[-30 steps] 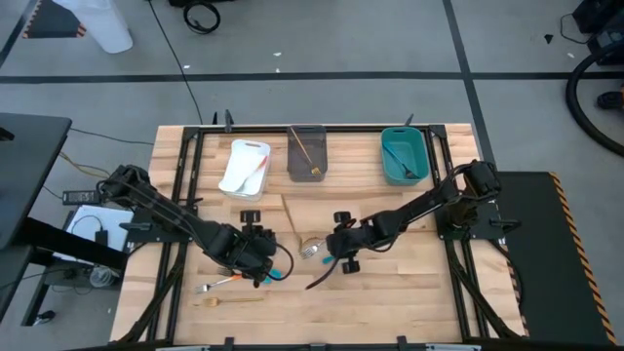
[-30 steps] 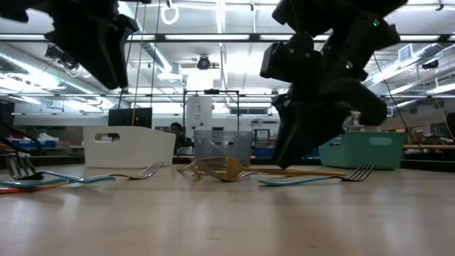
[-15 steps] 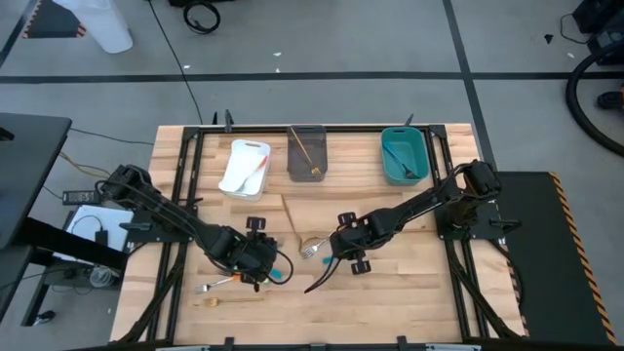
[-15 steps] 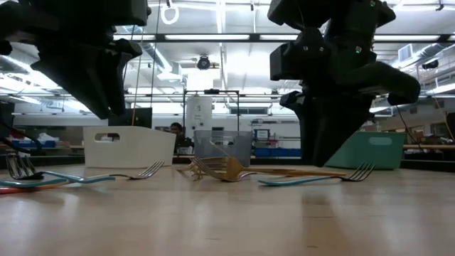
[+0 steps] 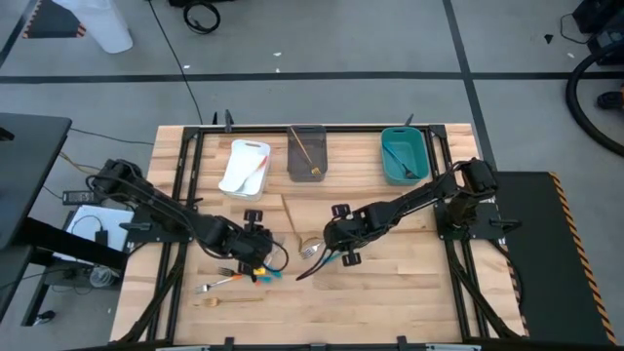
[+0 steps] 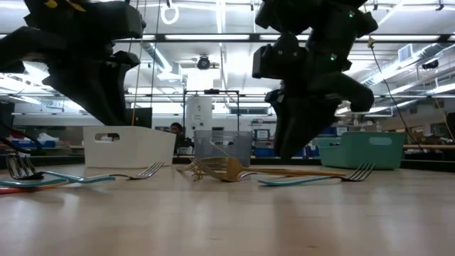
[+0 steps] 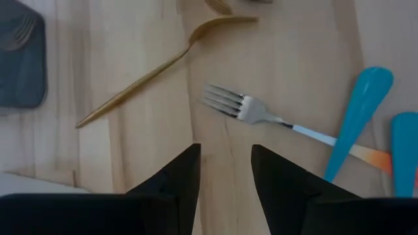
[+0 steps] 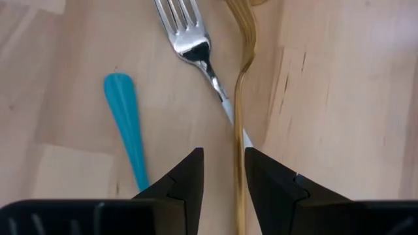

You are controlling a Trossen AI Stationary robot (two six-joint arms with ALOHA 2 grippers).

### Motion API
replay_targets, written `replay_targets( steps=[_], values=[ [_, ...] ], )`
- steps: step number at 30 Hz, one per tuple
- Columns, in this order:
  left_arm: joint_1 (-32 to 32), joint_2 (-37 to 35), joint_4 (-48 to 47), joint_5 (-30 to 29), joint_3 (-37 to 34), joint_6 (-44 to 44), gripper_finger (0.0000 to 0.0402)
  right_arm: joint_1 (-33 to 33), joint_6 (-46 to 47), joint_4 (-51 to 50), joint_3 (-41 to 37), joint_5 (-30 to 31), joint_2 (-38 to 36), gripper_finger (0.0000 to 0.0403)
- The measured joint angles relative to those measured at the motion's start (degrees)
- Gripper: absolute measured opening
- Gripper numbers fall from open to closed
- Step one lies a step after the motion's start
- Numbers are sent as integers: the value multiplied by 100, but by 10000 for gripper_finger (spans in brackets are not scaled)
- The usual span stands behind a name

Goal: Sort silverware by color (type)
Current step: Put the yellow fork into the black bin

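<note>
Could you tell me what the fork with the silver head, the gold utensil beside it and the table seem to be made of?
Fork head: polished metal, by its mirror glints. Gold utensil: probably gold-finished metal, smooth with a soft sheen; plastic cannot be excluded. Table: pale wooden planks with visible grain and seams.

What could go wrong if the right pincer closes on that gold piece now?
In the right wrist view, the right pincer, open, straddles the gold utensil, but the silver-headed fork crosses right beside it, so both might get pinched and land in one bin. The blue handle lies close and could be nudged. The left pincer, also open, works near its own fork; the two arms look close in the high view.
</note>
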Motion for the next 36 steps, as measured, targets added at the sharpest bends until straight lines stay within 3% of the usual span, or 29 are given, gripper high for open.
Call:
replay_targets(
  steps=[10, 21, 36],
  values=[
    [68, -664, 193, -122, -559, -269, 146, 40, -466, 41, -13, 553, 314, 89],
    [62, -729, 256, -141, -612, -380, 146, 10, -614, 122, 11, 485, 492, 33],
    [62, -729, 204, -139, -612, -379, 146, 64, -658, 1, -24, 728, 118, 24]
  ],
)
